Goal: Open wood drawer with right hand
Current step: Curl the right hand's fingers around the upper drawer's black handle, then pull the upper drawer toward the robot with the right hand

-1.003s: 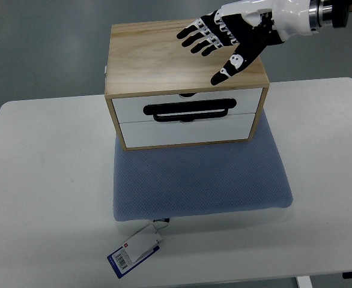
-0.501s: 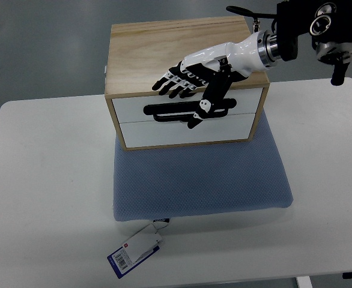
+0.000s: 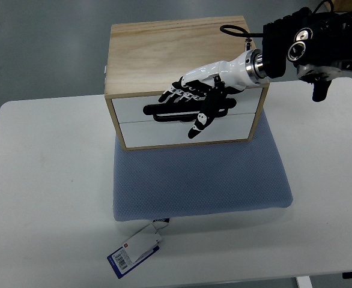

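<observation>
Near the desk's [image 3: 38,180] far edge, right hand [image 3: 197,96] lies over the wood drawer's [image 3: 185,111] black handle [image 3: 164,115], which runs left-right; fingers [image 3: 176,94] extended, gripping nothing.

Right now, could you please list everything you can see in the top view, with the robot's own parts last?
Wood drawer box: one, light wood with white fronts, on the cushion's far part.
Handle: one, black, on the upper drawer front.
Cushion: one, blue-grey, on the table.
Tag: one, white and blue, at the cushion's near edge.
Table: one, white.
Right hand: one, black and white, fingers spread over the handle.
</observation>
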`<action>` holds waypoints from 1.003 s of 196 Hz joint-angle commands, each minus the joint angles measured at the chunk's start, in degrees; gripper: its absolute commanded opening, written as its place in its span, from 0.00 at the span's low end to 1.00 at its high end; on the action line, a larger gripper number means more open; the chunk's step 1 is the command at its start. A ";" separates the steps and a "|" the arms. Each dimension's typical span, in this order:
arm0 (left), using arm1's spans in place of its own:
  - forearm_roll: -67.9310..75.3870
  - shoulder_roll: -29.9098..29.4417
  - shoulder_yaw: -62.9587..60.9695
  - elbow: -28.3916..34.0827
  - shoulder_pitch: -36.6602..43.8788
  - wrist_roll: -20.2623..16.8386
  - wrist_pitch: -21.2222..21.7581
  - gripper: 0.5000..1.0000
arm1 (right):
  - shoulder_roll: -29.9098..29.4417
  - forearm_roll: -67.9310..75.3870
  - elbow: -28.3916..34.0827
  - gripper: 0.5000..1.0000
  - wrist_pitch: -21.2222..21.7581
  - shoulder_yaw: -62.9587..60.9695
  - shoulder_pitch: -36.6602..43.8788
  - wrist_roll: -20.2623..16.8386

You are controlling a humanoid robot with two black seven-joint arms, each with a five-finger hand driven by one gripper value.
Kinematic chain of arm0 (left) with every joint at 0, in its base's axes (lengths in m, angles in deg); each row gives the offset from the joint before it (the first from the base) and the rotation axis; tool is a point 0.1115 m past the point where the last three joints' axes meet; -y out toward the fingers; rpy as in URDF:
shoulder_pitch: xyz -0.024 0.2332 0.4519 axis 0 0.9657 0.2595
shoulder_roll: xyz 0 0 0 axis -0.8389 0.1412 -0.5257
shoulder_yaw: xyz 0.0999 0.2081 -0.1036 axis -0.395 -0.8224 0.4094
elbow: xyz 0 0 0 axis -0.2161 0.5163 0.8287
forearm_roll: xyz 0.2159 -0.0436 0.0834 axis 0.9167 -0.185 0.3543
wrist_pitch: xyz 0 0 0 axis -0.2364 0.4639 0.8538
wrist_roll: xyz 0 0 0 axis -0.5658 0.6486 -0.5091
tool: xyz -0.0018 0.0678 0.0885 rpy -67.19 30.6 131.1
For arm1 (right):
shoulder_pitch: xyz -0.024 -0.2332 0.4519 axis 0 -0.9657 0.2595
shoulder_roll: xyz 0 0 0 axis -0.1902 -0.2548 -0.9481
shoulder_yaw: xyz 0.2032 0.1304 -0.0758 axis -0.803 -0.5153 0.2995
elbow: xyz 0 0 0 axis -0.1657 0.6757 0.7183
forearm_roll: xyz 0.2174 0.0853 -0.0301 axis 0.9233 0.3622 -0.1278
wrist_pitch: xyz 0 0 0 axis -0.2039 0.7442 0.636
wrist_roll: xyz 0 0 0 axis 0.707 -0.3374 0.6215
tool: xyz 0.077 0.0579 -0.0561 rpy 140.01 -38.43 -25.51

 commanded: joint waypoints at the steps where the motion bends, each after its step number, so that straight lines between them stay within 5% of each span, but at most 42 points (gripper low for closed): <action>1: 0.05 0.00 0.00 0.00 0.00 0.00 0.00 1.00 | -0.17 -0.28 -0.01 0.86 -0.22 0.04 -0.33 -0.02; 196: -0.04 0.00 0.00 0.00 0.00 0.00 0.00 1.00 | 0.18 -2.56 -0.01 0.86 1.19 1.00 -2.17 -0.72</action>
